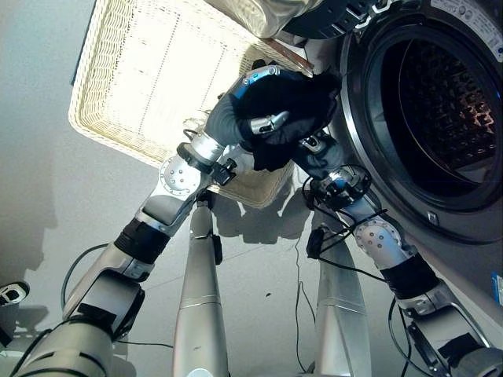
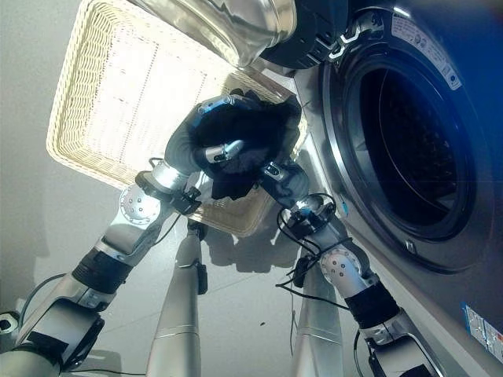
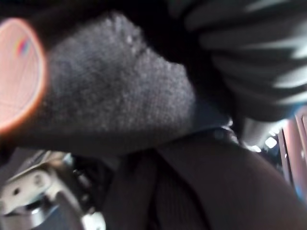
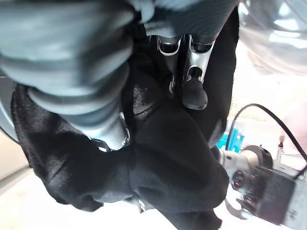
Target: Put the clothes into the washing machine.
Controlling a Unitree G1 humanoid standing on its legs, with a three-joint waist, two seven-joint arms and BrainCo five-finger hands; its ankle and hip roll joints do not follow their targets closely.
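you have the black garment bunched between both hands, lifted clear of the wicker basket and held just short of the washing machine's open drum. your left hand is at the near side of the cloth, its fingers opening to let go of the bundle, and its wrist view shows dark knit fabric pressed right up against the palm. your right hand sits beneath and a little toward the machine, and in its own wrist view the fingers are bent into the black cloth, so it is gripping the garment rather than just propping it. a loose tail of fabric hangs below the left hand, over the basket's near rim. the basket looks empty behind the hands, so this seems to be the last piece, and the step in hand is the carry from basket to drum. the next move calls for swinging the bundle with the right hand toward the door ring, clearing its edge, and pushing the cloth well inside before the right hand lets go; mind that hanging tail, which could catch on the rim.
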